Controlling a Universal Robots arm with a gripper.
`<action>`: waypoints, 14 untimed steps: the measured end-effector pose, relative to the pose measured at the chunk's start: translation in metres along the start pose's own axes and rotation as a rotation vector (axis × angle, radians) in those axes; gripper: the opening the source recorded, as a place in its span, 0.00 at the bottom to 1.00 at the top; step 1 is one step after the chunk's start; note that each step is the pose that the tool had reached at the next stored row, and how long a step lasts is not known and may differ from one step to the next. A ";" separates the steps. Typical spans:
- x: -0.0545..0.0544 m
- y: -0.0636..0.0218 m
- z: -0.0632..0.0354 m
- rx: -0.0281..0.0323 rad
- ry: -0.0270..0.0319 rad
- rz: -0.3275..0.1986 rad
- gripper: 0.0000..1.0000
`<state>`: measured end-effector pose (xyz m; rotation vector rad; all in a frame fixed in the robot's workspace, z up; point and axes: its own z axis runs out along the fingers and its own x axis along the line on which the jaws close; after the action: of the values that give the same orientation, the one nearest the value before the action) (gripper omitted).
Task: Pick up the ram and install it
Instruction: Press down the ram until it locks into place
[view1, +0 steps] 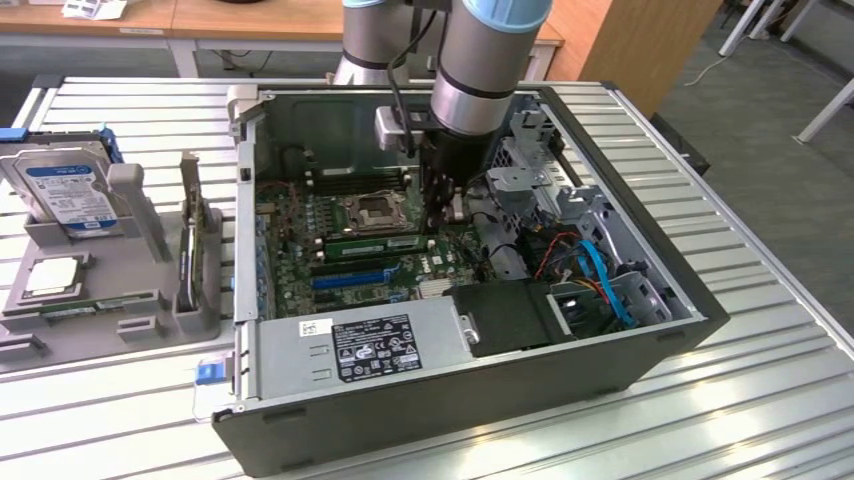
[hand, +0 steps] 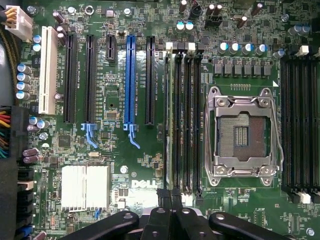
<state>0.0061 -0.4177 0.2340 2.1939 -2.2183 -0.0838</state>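
Ram, the long narrow green circuit-board stick (hand: 168, 125), appears to stand on edge in the black memory slot nearest the expansion slots. It is just beside the empty silver-framed processor socket (hand: 243, 135).

Closest to the wrist camera, the black two-fingered claw (hand: 172, 197) is closed. Its tips are pressed together with nothing visible between them, right over the near end of the stick. We cannot tell whether they touch it.

We judge this to be the seating step. The push should go straight down on the top edge with the tips centred on the thin board, since a sideways lean could tilt it in the slot. We would also want both end latches snapped in.

Farther along, the blue expansion slot (hand: 130, 75) runs parallel.

The wrist view gives us the line-up of stick and slot from above. The exterior view gives us height instead, with the arm standing upright inside the open dark grey tower case (view1: 667, 330). Beyond the case, at the exterior view's left, the silver hard drive with a blue-and-white label (view1: 67, 190) sits upright in a grey holder tray (view1: 27, 350).
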 end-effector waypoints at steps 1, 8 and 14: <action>0.000 0.0000 0.0003 -0.0001 -0.0003 0.000 0.10; 0.000 0.0000 0.0005 -0.0001 -0.0011 0.000 0.10; 0.000 -0.0001 0.0013 0.0000 -0.0013 0.000 0.10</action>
<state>0.0062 -0.4176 0.2327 2.1945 -2.2189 -0.0852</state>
